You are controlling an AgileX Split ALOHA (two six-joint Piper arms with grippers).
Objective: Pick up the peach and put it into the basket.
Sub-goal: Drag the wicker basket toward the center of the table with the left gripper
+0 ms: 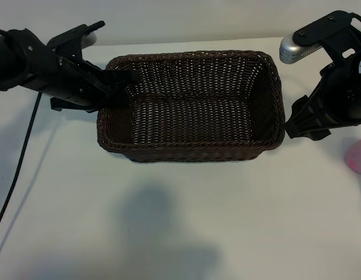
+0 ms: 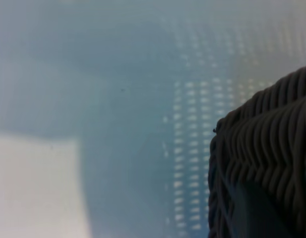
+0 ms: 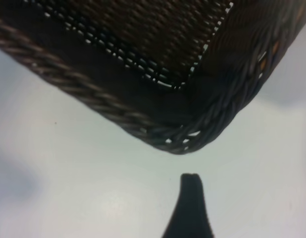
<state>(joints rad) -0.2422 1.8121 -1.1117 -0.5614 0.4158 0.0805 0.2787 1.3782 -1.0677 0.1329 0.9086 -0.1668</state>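
The dark-brown woven basket (image 1: 192,105) stands in the middle of the white table, and nothing lies in it. The pale-pink peach (image 1: 358,157) rests on the table at the far right, partly cut off by the picture's edge. My left gripper (image 1: 123,86) is at the basket's left end, its fingers closed over the rim and wall there; the left wrist view shows that woven wall (image 2: 267,148) close up. My right gripper (image 1: 294,123) hangs just outside the basket's right end, open and holding nothing. One of its fingers (image 3: 191,198) shows near a basket corner (image 3: 182,139).
The white table (image 1: 180,221) stretches wide in front of the basket. A black cable (image 1: 20,157) runs down the left side. A grey camera housing (image 1: 294,49) sits on the right arm above the basket's far right corner.
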